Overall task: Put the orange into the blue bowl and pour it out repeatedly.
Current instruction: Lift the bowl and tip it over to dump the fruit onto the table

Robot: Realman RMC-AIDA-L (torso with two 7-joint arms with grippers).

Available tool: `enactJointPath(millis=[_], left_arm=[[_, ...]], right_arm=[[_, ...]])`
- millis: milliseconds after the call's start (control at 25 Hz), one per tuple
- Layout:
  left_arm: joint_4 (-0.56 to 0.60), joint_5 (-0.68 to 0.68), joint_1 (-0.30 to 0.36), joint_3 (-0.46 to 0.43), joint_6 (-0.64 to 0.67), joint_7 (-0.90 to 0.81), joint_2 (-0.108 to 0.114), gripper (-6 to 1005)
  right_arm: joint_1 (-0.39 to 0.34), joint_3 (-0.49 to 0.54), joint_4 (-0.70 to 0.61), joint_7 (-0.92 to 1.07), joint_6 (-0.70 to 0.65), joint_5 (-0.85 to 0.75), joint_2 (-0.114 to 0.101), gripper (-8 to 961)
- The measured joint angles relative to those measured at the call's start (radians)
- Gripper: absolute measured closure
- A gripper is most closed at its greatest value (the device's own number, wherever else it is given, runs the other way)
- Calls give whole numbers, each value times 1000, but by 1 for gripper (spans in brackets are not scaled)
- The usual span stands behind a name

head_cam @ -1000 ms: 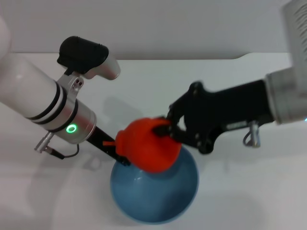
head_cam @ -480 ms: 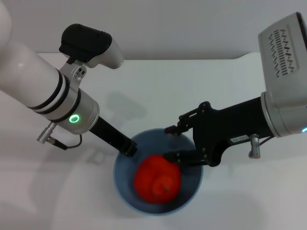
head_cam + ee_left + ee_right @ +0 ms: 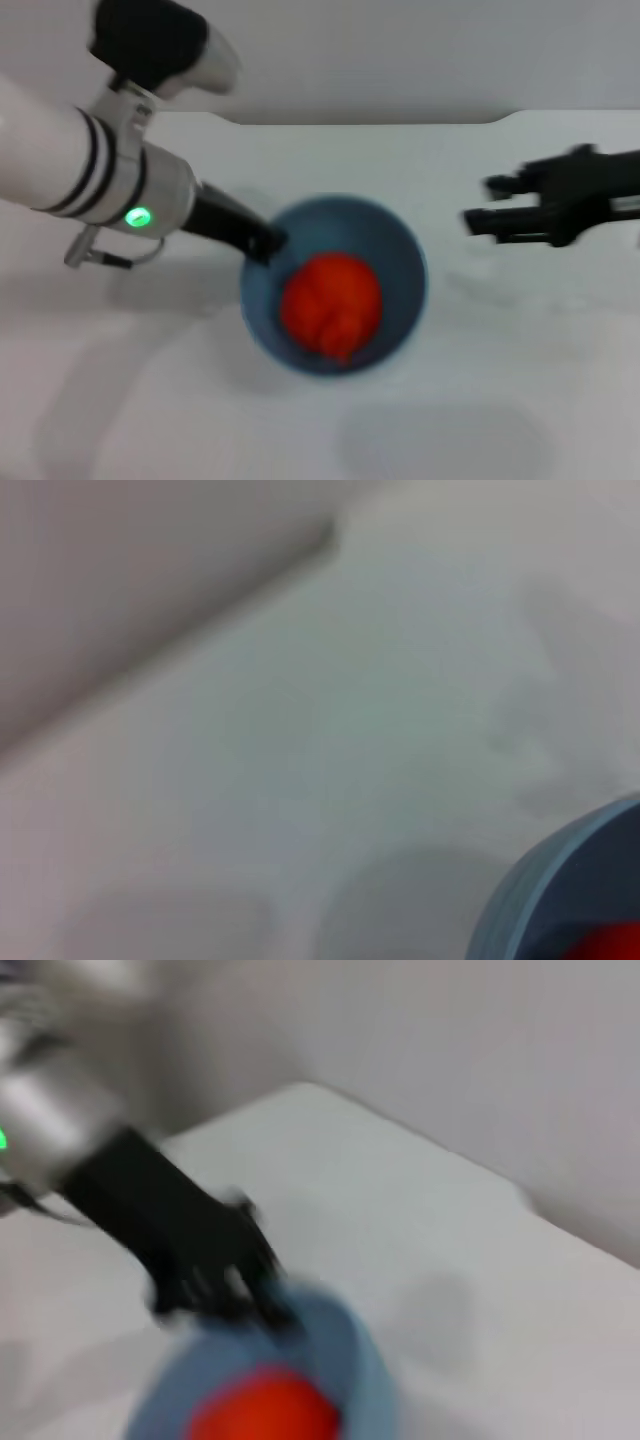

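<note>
The round, red-orange, lumpy orange [image 3: 331,303] sits inside the deep, smooth, light-blue bowl [image 3: 400,250], resting on the bowl's floor with blue wall showing all around it. The bowl is held up above the white table [image 3: 330,160], roughly in the middle of my view. My left gripper [image 3: 262,243] is at the bowl's rim on my left side, its black fingers clamped on the rim there, with the white and silver arm behind it showing a green light. My right gripper [image 3: 478,205] hangs off to the right of the bowl, well apart from it, its two black fingers spread with a clear gap between them and nothing held. From my left wrist, a curve of the bowl's blue rim [image 3: 540,875] shows at the corner with a sliver of the orange [image 3: 605,945] inside it. From my right wrist, I see the bowl [image 3: 350,1360] with the orange [image 3: 265,1408] in it, and my left gripper [image 3: 235,1290] dark against the rim on the bowl's far side.
</note>
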Motion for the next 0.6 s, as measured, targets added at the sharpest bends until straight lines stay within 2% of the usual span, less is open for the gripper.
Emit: enactJointPath(millis=[40,80,120,160,240,320,400,520,600], left_arm=[[52,22,36,3,-41,2,0,1000],[132,48,99,22,-125,13,-1,1000],[132,48,99,22,-125,13,-1,1000],[167,56,131,40,-175,25,0,1000],[241,80,217,114,-313,80,0,1000],[286,121,277,196,-418,132,0,1001],[320,222,336,304,-546,185,0,1001],[324,389,388,445,-704,223,-3,1001],[299,429,404,498,-795,262,-4,1001]], right_arm=[[-6,44,4,8,-27,-32,-1,453],[-10,60,8,8,-35,-49,-1,453],[-17,81,14,9,-48,-77,-1,453],[-24,97,27,9,-55,-101,0,453],[-36,121,60,9,-59,-131,2,453],[-42,140,108,13,-60,-144,1,452],[-47,152,145,30,-61,-158,0,452],[-54,160,168,48,-62,-183,0,452],[-58,165,171,49,-67,-189,1,451]])
